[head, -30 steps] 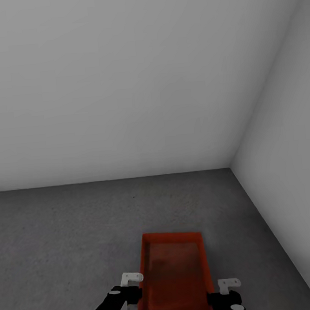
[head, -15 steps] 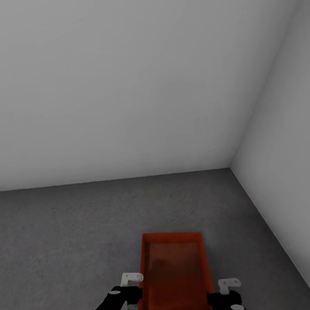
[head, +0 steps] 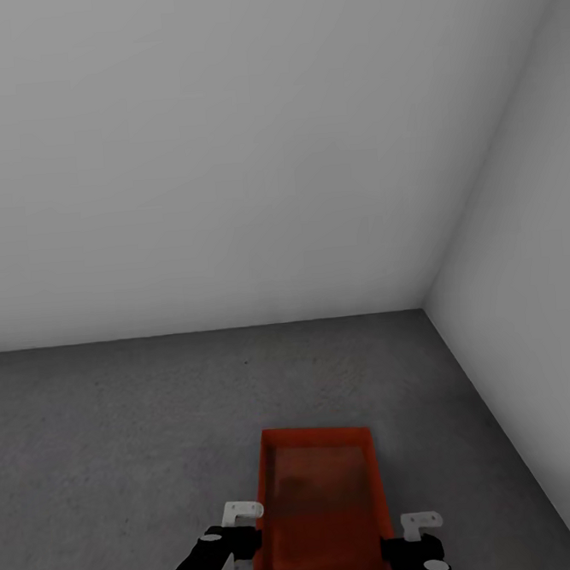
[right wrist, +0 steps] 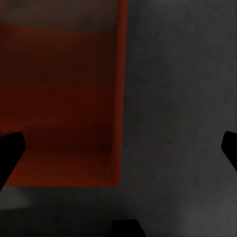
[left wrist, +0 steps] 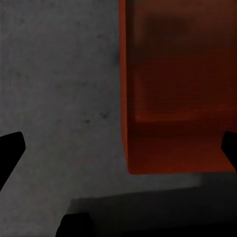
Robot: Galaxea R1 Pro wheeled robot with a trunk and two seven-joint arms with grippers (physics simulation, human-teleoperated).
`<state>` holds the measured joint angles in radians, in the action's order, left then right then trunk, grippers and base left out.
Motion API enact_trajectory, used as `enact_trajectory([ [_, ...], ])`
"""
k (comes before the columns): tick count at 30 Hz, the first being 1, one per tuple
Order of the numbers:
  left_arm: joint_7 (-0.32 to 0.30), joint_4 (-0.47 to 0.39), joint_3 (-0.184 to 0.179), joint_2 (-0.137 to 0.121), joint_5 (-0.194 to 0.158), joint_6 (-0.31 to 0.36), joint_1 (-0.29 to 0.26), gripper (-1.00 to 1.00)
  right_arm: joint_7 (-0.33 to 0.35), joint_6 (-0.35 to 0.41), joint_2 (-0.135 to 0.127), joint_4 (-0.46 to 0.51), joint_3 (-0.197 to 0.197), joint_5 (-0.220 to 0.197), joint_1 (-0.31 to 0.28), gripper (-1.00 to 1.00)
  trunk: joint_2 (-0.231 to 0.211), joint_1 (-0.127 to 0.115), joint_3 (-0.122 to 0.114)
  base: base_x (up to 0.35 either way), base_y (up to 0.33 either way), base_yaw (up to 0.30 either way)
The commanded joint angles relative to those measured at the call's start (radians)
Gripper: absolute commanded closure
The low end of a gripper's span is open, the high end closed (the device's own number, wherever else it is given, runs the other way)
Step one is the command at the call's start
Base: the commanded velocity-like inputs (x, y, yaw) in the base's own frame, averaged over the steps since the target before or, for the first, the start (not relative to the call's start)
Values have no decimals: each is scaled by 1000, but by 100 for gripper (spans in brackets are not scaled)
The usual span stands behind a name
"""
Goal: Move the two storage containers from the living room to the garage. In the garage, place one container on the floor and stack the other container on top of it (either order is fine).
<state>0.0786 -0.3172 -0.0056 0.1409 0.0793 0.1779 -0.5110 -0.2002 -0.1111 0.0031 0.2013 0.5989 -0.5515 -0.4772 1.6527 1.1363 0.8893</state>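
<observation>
Grey floor [head: 115, 418], white-wall corner [head: 426, 306] | container [head: 319, 505] between spread-open left hand [head: 240, 528], right hand [head: 416, 539]

both arms sit at the bottom edge of the head view, left gripper [head: 241, 513] and right gripper [head: 420, 523] spread wide, holding nothing.

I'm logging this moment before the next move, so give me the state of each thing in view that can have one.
storage container: upright, open-topped, empty, resting on the concrete floor near the wall corner.
left gripper: open, beside the container's left wall, gripping nothing.
right gripper: open, beside the container's right wall, gripping nothing.
</observation>
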Motion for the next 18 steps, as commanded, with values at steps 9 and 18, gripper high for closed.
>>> enact_trajectory([
  [9,3,-2,-1,0,8,6,0,-100,-4,-4,-1,0,9,-9,-1,-100,0,0,1,0,0,0],
  [18,3,-3,-1,0,8,6,0,-100,-5,-4,-2,0,9,-9,0,-100,0,0,1,0,0,0],
])
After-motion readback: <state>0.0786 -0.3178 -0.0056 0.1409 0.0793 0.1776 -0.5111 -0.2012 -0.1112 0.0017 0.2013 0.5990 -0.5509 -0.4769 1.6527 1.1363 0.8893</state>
